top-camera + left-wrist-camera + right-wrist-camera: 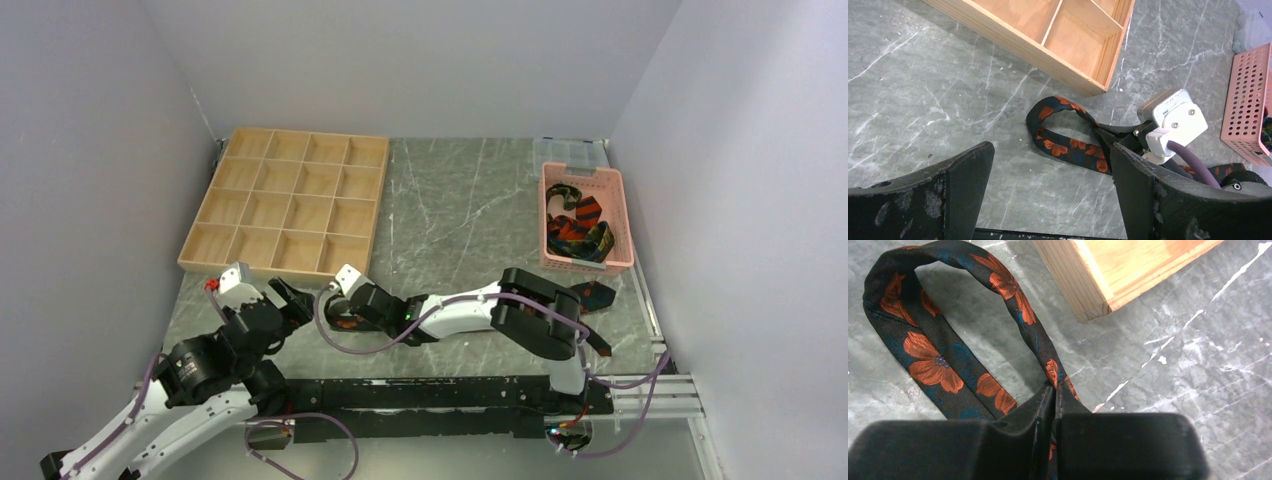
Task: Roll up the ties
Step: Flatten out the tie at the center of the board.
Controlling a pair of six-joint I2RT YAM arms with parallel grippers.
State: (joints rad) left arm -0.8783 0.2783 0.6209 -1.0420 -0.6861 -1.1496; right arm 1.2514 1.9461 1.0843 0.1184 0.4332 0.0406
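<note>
A black tie with orange-red flowers (928,365) lies on the grey marble table, its middle bent into a loop beside the wooden tray's corner. My right gripper (1054,390) is shut on the tie where the loop's upper strand comes back over the lower one. The top view shows that gripper (345,305) reaching left across the table, with the tie's dark wide end (597,294) near the basket. My left gripper (1050,165) hangs wide open just short of the loop (1068,145), holding nothing. More patterned ties (578,225) sit bunched in the pink basket.
A wooden tray (285,205) with several compartments fills the back left; its near right corner (1083,285) is close to the loop. The pink slotted basket (583,172) stands at the right, a clear plastic box (570,150) behind it. White walls close in three sides.
</note>
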